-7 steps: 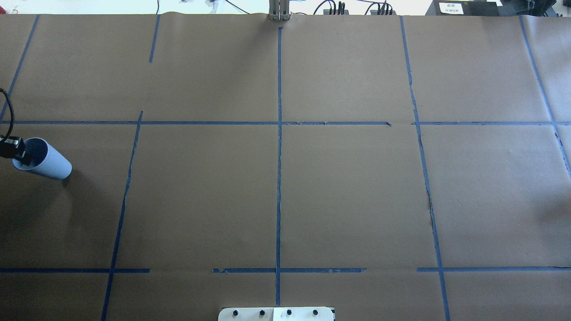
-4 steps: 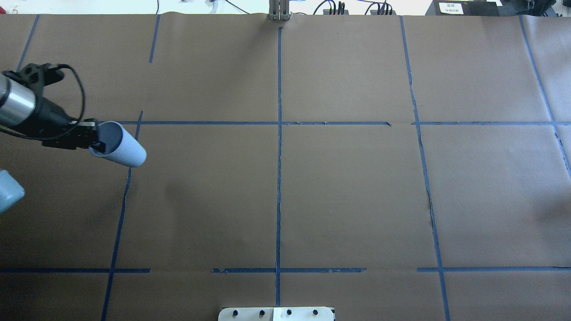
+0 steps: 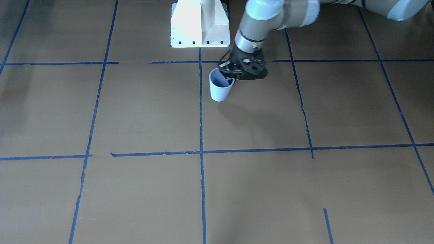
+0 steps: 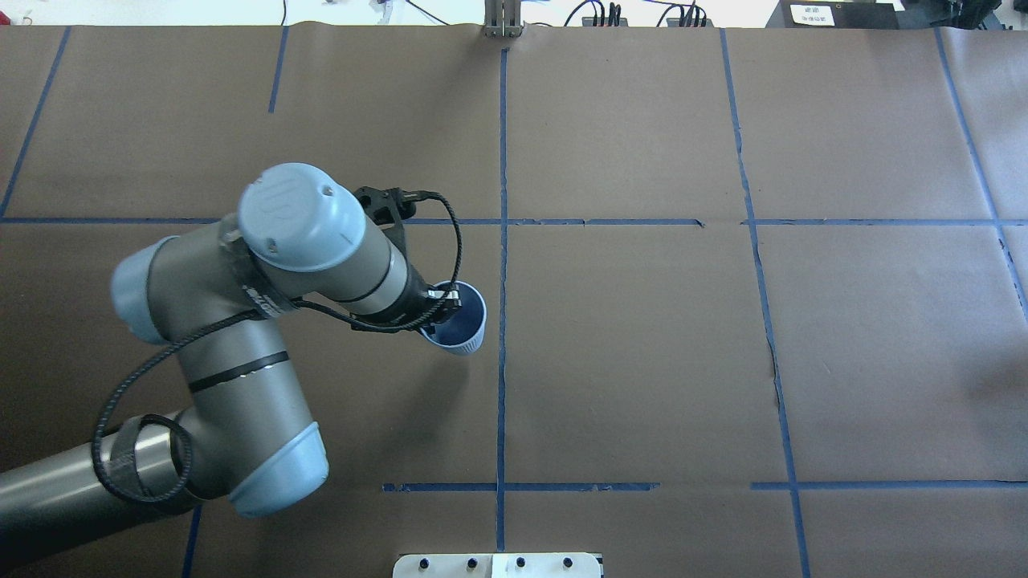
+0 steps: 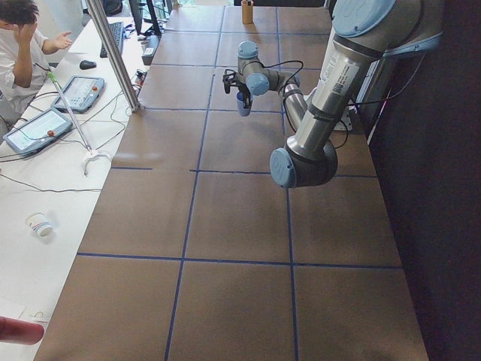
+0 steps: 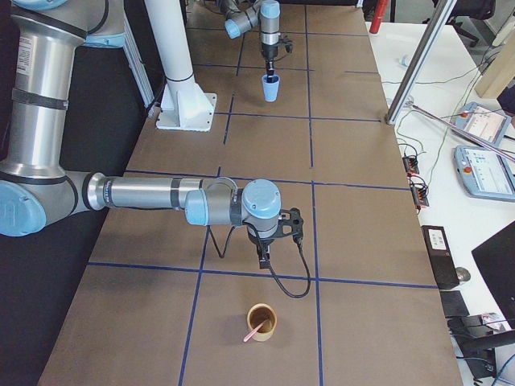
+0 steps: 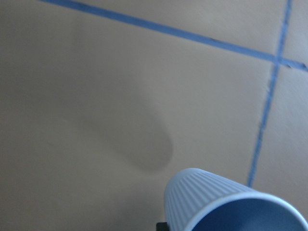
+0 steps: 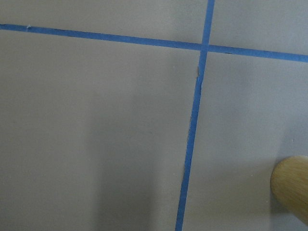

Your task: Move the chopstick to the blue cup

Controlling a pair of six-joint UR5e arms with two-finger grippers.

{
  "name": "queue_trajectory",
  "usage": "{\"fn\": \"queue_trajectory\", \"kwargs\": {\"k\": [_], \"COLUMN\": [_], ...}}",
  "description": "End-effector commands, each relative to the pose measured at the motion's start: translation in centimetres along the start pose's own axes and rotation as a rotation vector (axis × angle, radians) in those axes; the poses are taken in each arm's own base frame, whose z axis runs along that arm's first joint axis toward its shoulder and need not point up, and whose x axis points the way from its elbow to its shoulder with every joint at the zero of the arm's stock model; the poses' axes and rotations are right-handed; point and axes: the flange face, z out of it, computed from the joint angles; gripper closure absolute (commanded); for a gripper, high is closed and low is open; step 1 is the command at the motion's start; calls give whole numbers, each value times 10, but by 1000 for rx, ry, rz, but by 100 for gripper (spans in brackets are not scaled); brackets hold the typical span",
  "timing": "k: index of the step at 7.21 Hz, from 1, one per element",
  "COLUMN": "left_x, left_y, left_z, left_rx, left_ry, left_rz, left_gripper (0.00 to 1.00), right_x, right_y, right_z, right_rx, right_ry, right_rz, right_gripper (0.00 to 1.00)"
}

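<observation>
The blue cup is pale blue and ribbed, and it hangs upright just left of the centre tape line. My left gripper is shut on its rim, one finger inside. In the front-facing view the blue cup casts a shadow apart from itself, so it is off the paper. The pinkish chopstick leans in a brown cup at the table's right end. My right gripper points down a little beyond that cup. It shows only in the exterior right view, so I cannot tell its state.
The white robot base stands at the table's robot-side edge. Blue tape lines grid the brown paper. A metal post and a bench with tablets and a seated person run along the far side.
The left arm has swept in from the left edge to near the centre line, carrying the blue cup. The cup has stayed roughly upright.
</observation>
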Motion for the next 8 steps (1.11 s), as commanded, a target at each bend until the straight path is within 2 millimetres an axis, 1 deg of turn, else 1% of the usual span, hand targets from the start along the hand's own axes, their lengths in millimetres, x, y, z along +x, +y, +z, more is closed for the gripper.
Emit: {"fn": "queue_trajectory", "kwargs": {"k": [1, 3, 5, 7, 8], "left_x": [26, 25, 30, 40, 40], "left_y": [0, -3, -3, 2, 2], "left_z": [25, 37, 41, 52, 54], "left_rx": [3, 1, 4, -8, -7], "left_ry": [-27, -26, 1, -8, -2], "left_rz": [-2, 3, 14, 19, 22], "left_gripper": [100, 99, 97, 91, 43], "right_x": [-2, -4, -9, -8, -8], "right_y": [0, -1, -3, -2, -2], "right_z": [0, 0, 0, 0, 0], "right_rx": [1, 2, 6, 6, 4], "right_ry": [-23, -29, -66, -66, -69], "right_rz": [1, -3, -5, -8, -2], "right_gripper": [0, 0, 0, 0, 0]}}
